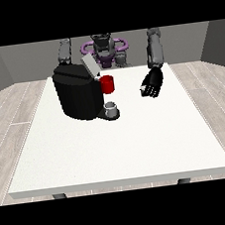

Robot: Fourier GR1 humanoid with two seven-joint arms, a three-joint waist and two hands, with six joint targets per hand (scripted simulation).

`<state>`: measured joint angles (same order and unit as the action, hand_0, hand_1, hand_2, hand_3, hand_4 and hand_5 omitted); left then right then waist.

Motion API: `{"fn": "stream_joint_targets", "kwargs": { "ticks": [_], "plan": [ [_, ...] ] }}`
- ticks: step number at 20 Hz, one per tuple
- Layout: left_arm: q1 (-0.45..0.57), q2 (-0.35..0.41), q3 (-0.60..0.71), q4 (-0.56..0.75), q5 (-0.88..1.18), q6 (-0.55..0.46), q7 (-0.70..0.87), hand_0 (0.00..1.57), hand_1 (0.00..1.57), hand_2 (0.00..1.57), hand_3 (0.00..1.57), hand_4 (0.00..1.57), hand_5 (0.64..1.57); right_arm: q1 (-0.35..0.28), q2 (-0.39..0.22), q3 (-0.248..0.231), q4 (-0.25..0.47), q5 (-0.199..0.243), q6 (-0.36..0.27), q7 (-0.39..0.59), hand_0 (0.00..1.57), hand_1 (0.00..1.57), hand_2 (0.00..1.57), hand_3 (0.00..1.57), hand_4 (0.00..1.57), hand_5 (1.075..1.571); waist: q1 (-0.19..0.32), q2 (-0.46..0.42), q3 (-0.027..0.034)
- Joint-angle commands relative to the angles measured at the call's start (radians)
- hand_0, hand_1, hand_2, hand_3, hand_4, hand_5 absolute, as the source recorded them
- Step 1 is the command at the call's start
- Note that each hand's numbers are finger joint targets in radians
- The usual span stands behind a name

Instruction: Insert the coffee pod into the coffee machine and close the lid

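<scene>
A small grey thing (111, 106) stands on the machine's base — whether it is the pod or a cup cannot be told; it is a short cylinder, upright. Just above it, a red thing at the machine (107, 84) juts from the front, also a short upright cylinder. The coffee machine (77, 94) is a black, rounded block with a matte shell; its grey lid (91, 66) tilts up and back, open. The hand at the view's right (151, 84) hovers over the white table (119, 148), well apart from the machine, black fingers loosely curled downward, holding nothing. The other hand is hidden behind the machine — only its grey arm (65, 51) shows.
</scene>
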<state>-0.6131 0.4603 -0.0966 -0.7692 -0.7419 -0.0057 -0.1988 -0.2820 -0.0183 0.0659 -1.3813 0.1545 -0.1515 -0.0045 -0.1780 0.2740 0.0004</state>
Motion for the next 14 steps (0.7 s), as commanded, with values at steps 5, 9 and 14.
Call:
{"fn": "stream_joint_targets", "kwargs": {
  "ticks": [5, 9, 14],
  "plan": [
    [-0.041, -0.021, -0.023, 0.124, -0.094, -0.012, -0.014, 0.76, 0.76, 0.98, 0.86, 0.4, 1.571, -0.008, 0.017, -0.007, 0.027, -0.002, -0.006, 0.015, 0.0, 0.0, 0.0, 0.0, 0.0, 1.571, -0.003, -0.018, -0.0007],
    [-0.05, -0.027, -0.021, 0.109, -0.093, -0.083, -0.009, 1.04, 1.04, 1.12, 1.01, 0.4, 1.571, 0.061, -0.012, -0.021, 0.101, 0.034, -0.028, -0.021, 0.0, 0.0, 0.0, 0.0, 0.0, 1.571, 0.019, -0.083, -0.0004],
    [-0.086, -0.039, 0.043, 0.119, -0.045, -0.036, -0.117, 1.37, 1.37, 1.37, 1.3, 0.48, 1.571, 0.027, 0.013, -0.004, 0.081, 0.073, -0.078, 0.029, 0.0, 0.0, 0.0, 0.0, 0.0, 1.571, 0.022, -0.066, -0.0011]
  ]
}}
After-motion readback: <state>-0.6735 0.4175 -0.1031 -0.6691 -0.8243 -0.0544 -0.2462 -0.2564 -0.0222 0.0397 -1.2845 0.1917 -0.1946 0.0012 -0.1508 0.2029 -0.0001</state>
